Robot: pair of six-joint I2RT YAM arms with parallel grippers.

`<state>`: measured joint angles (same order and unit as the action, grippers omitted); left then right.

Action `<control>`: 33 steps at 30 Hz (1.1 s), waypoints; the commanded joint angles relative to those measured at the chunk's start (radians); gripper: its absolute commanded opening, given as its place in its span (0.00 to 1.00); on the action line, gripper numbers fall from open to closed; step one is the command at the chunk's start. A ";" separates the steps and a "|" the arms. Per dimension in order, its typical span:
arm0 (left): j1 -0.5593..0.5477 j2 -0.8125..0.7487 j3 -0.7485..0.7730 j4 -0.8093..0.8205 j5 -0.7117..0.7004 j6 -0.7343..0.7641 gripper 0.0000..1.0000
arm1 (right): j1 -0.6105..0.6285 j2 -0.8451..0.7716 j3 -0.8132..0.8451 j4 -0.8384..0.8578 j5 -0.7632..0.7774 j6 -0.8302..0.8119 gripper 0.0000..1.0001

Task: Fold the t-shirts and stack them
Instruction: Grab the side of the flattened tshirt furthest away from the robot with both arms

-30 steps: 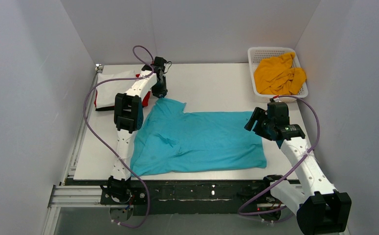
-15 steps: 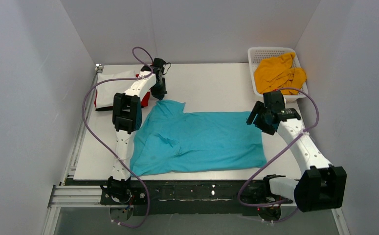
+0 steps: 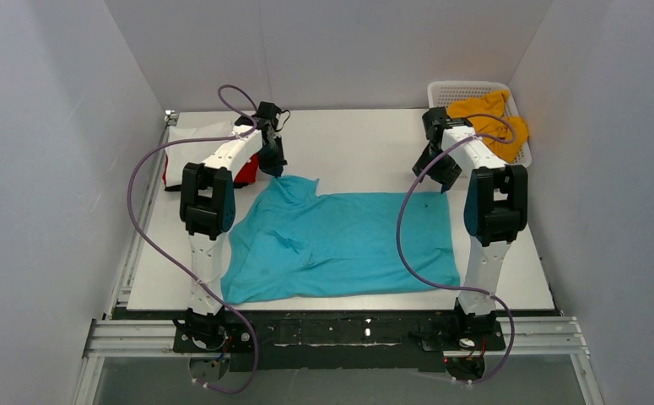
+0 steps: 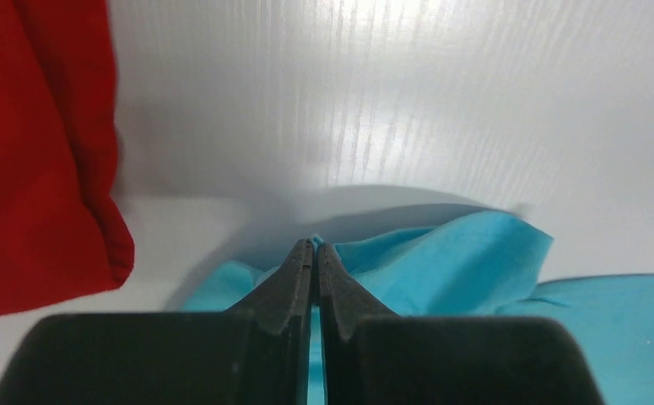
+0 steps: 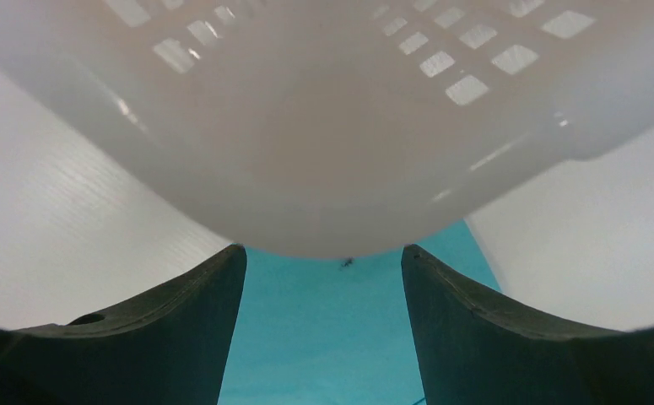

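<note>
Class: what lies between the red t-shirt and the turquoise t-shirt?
Only a bare strip of white table lies between the red t-shirt and the turquoise t-shirt. The left wrist view shows it.

A flat white table top point(image 3: 365, 139) with a faintly ribbed surface is enclosed on three sides by plain, pale grey walls: back wall point(image 3: 332, 51), left wall point(image 3: 45, 169), right wall point(image 3: 610, 186). Aluminium rails point(image 3: 129, 337) and a black bar point(image 3: 340, 329) are fixed along the near edge. Even, diffuse lighting is seen; only soft shadows are cast.
</note>
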<state>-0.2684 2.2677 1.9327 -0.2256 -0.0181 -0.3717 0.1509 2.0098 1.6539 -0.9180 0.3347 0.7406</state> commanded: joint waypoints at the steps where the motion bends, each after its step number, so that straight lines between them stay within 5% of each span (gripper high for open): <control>1: 0.000 -0.130 -0.067 -0.061 0.055 -0.035 0.00 | 0.006 0.054 0.077 -0.114 0.095 0.060 0.76; 24: -0.007 -0.326 -0.301 0.048 0.129 -0.104 0.00 | 0.017 0.224 0.160 -0.196 0.215 0.149 0.74; 33: -0.007 -0.353 -0.340 0.068 0.134 -0.118 0.00 | 0.021 0.131 0.005 -0.098 0.172 0.135 0.57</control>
<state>-0.2707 1.9705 1.6150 -0.0914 0.0982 -0.4808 0.1795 2.1857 1.7283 -1.0313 0.5129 0.8604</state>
